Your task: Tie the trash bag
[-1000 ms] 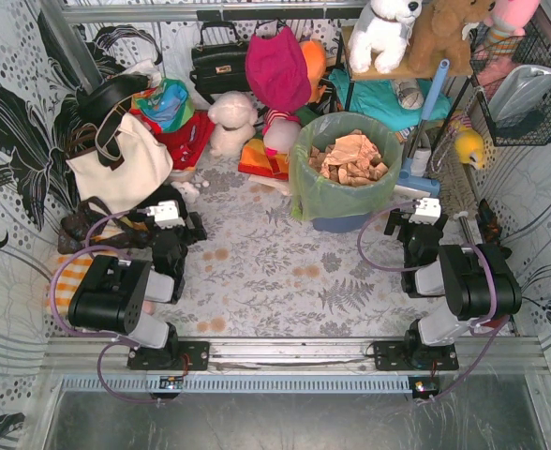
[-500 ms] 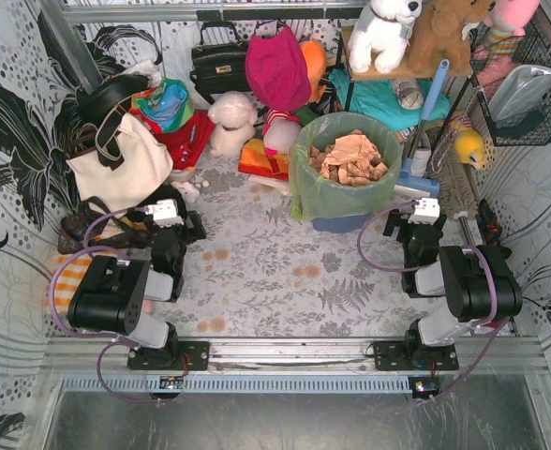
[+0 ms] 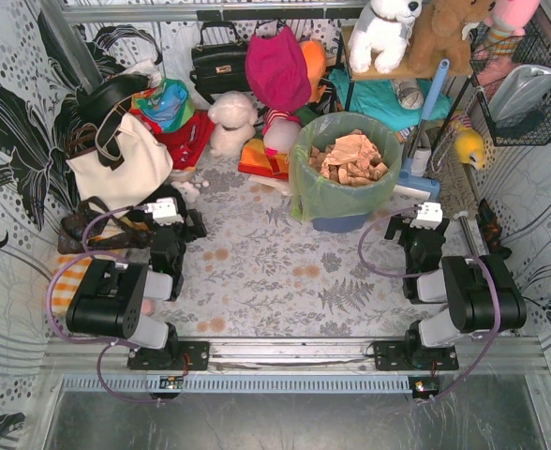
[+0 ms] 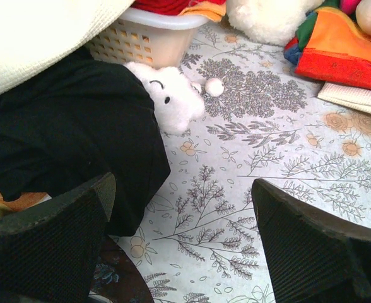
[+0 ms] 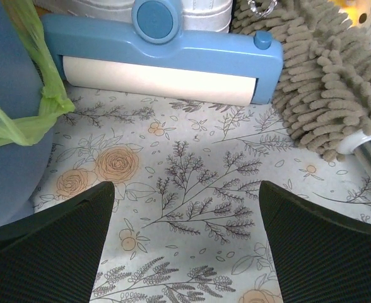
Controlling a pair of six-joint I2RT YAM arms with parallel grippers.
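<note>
A: How far along is the tying?
B: Not begun. The trash bag (image 3: pixel 335 194) lines the blue bin (image 3: pixel 339 223), mouth wide, untied. Left hand (image 4: pixel 182 237) and right hand (image 5: pixel 185 237) gape, empty, well apart from it.

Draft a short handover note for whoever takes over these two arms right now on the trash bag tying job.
Left gripper: open, empty, low over the table at the left, beside the white tote, far from the bag.
Right gripper: open, empty, low over the table just right of the blue bin.
Trash bag: lines the blue bin, its mouth folded over the rim, brown paper inside.
Done: nothing visible; the bag is open and untied, neither gripper touching it.
Left: gather the bag's rim with both grippers and tie it.
</note>
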